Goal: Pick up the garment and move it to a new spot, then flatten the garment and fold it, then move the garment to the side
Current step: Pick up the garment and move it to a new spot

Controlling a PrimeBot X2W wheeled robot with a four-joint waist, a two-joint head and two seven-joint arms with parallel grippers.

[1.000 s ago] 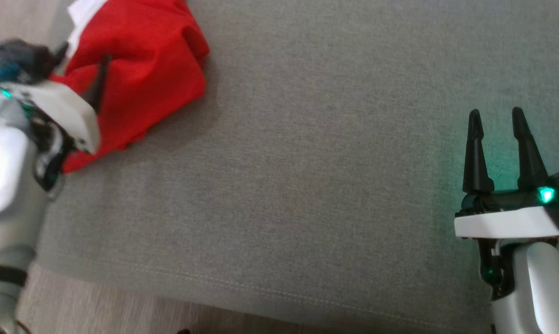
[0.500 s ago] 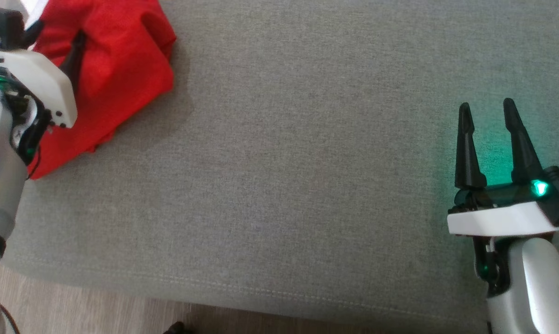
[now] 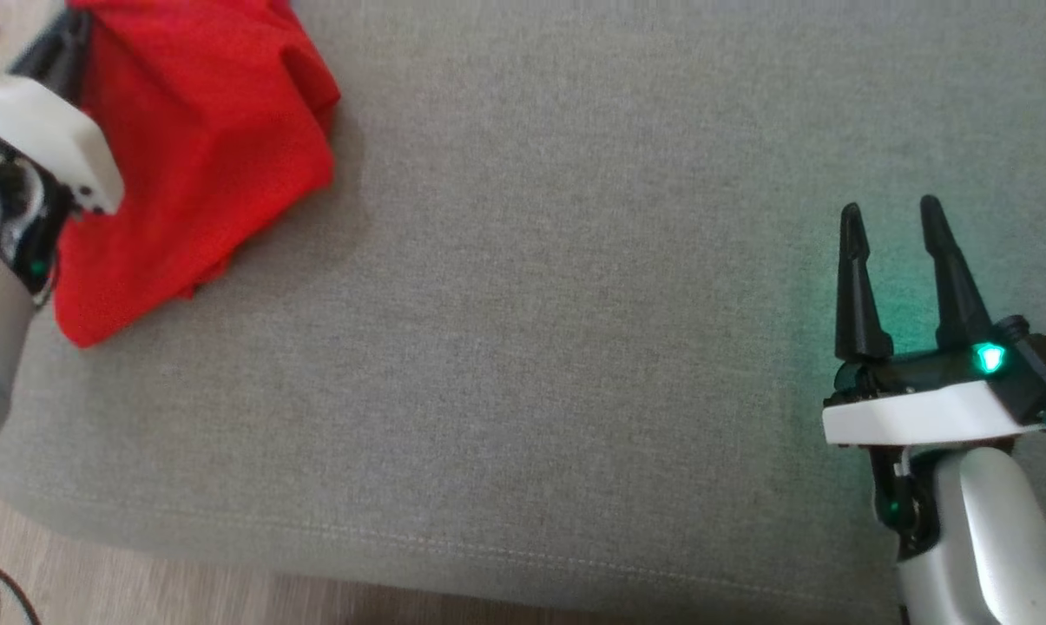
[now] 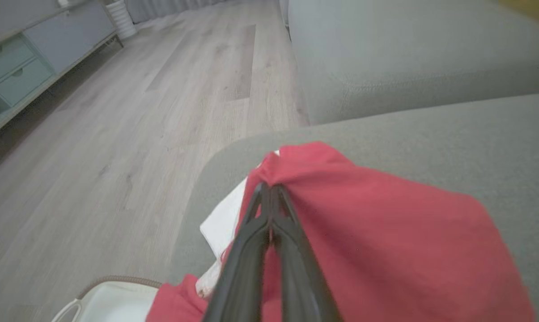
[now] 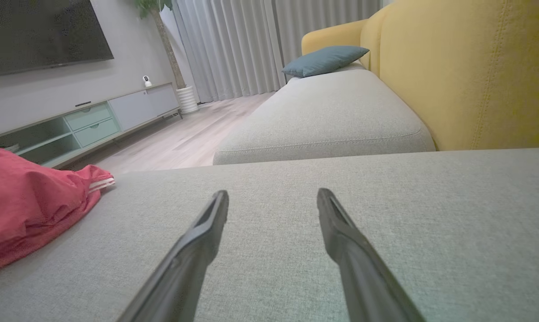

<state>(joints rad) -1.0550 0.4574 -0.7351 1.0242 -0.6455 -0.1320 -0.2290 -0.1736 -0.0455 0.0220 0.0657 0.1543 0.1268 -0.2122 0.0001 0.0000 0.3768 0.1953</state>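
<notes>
Far left: the left gripper (image 4: 269,188) is clamped on the red garment (image 3: 201,148), its fingers pressed together with a fold of fabric pinched at their tips. In the left wrist view the cloth is drawn into a peak at the pinch point and drapes away from it. The rest of the garment is bunched and creased on the left end of the grey seat cushion (image 3: 531,304), near the corner, with wood floor (image 4: 117,112) just past it. A white cloth (image 4: 222,223) is seen beside and partly under the red fabric; whether it belongs to the garment cannot be told.

The middle of the cushion is bare and is judged a likely new spot.

Far right: the right gripper (image 3: 890,207) is held over the cushion, well apart from the garment, its jaws spread with nothing between them.

Progress is judged early. The grasp is made, so the pick-up is under way, but the garment is not yet carried clear of the corner. Moving it to a new spot, flattening, folding and shifting it aside are all left. The right gripper is expected to be needed for spreading and folding, since a single pinch leaves the cloth hanging in a bunch.
</notes>
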